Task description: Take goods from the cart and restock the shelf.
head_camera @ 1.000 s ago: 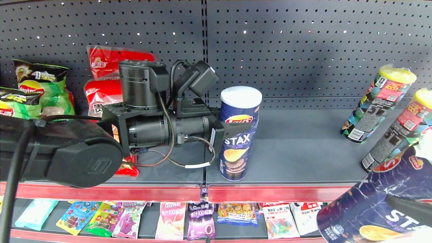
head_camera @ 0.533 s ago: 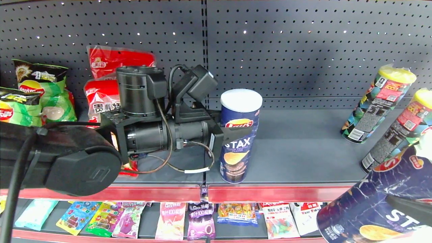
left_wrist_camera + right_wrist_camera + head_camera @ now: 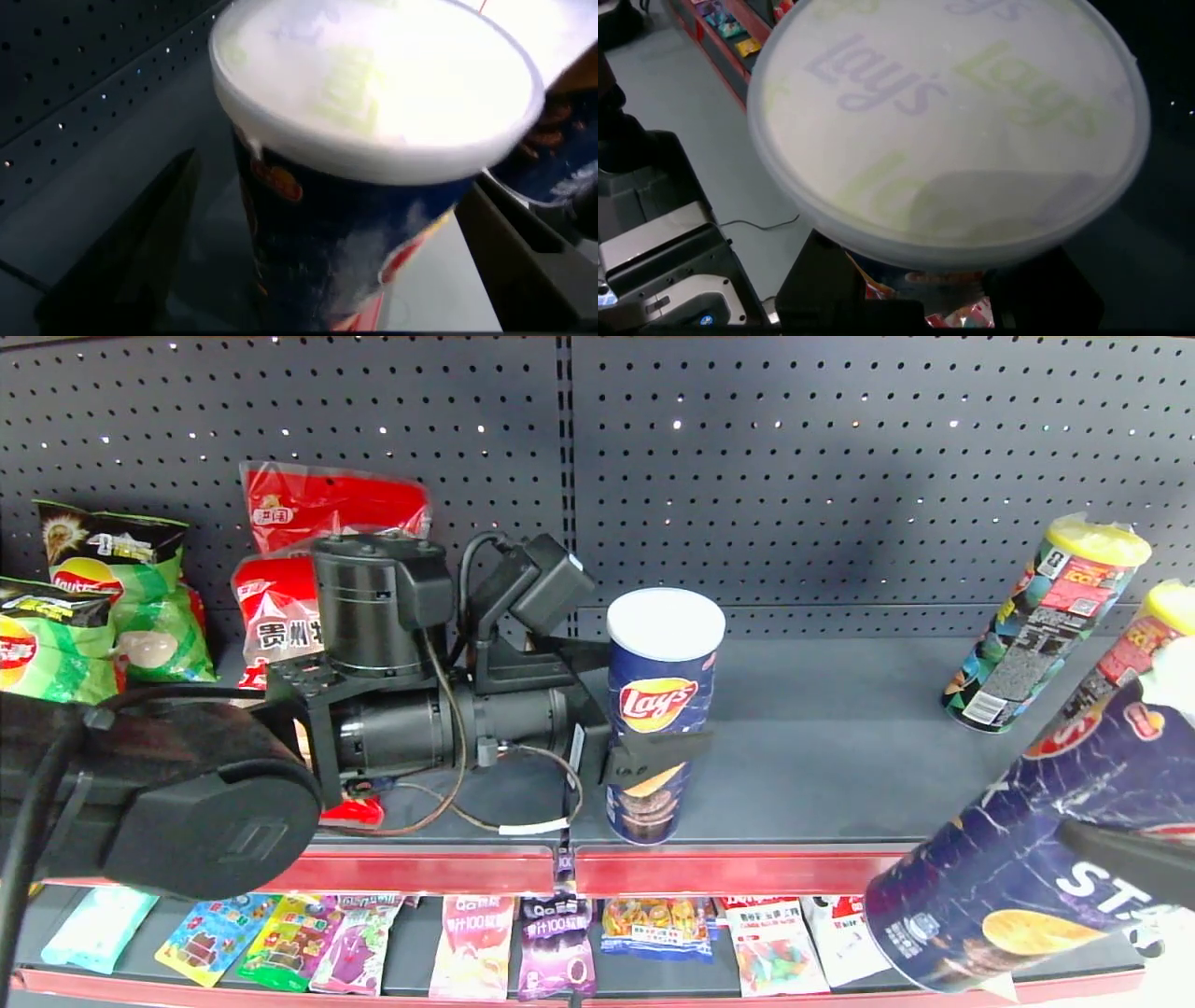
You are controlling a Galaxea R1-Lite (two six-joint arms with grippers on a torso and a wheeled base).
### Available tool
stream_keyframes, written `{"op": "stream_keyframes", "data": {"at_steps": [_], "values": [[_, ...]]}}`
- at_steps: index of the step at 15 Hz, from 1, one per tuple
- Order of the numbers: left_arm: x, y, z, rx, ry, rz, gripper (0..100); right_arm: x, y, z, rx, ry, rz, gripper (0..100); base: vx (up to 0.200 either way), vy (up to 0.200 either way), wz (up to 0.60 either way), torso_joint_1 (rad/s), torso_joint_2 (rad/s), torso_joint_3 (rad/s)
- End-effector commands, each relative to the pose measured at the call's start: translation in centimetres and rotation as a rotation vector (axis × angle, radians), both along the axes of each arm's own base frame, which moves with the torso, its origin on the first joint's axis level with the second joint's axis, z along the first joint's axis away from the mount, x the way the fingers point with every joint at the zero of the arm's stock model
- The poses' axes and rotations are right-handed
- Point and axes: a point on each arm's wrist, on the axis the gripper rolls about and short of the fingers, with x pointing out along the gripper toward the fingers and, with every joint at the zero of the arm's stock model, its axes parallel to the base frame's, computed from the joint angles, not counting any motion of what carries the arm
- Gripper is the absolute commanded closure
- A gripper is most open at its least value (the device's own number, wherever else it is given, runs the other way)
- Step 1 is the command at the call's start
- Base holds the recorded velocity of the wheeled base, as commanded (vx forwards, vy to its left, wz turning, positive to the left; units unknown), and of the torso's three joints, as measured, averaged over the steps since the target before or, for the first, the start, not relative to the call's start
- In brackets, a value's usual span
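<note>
A blue chip can point(image 3: 664, 686) with a white lid stands upright near the front of the grey shelf point(image 3: 840, 747). My left gripper point(image 3: 658, 751) straddles its lower half. In the left wrist view the can point(image 3: 374, 177) sits between the dark fingers point(image 3: 140, 252) with gaps on both sides, so the gripper point(image 3: 346, 243) is open. At lower right a second blue chip can point(image 3: 1027, 859) hangs tilted in front of the shelf's edge, and my right gripper point(image 3: 1088, 859) is shut on it. Its white lid point(image 3: 948, 121) faces the right wrist camera.
Two multicoloured cans with yellow lids point(image 3: 1050, 616) point(image 3: 1125, 681) lean at the shelf's right end. Green chip bags point(image 3: 112, 597) and red bags point(image 3: 317, 513) stand at the left. The shelf has a red front lip point(image 3: 747, 873); candy packs point(image 3: 560, 943) fill the shelf below.
The left can sank slightly onto the shelf, and my left gripper slid lower along it, uncovering the logo. My right gripper moved the other can up and to the left a little.
</note>
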Motion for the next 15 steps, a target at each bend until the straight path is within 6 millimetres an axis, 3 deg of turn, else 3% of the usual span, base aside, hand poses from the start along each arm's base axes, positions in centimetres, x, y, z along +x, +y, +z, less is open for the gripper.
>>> {"op": "stream_keyframes", "data": {"at_steps": [1, 4, 9, 15], "values": [[-1.7, 1.4, -0.2, 0.012, 0.015, 0.004, 0, 2.8, 1.7, 1.1, -0.021, 0.034, 0.000, 100, 0.000, 0.000, 0.00, 0.000, 0.00, 0.000], [-3.3, 3.6, -0.7, 0.026, 0.034, 0.028, 0, 5.9, 3.5, 1.3, -0.048, 0.075, -0.007, 100, 0.000, 0.000, 0.00, 0.000, 0.00, 0.000], [-5.9, 7.4, -1.4, 0.039, 0.055, 0.088, 0, 10.9, 4.3, 1.0, -0.083, 0.124, -0.077, 100, 0.000, 0.000, 0.00, 0.000, 0.00, 0.000], [-8.1, 10.2, -1.9, 0.044, 0.057, 0.167, 0, 17.1, 7.2, 1.5, -0.099, 0.111, -0.066, 100, 0.000, 0.000, 0.00, 0.000, 0.00, 0.000]]}}
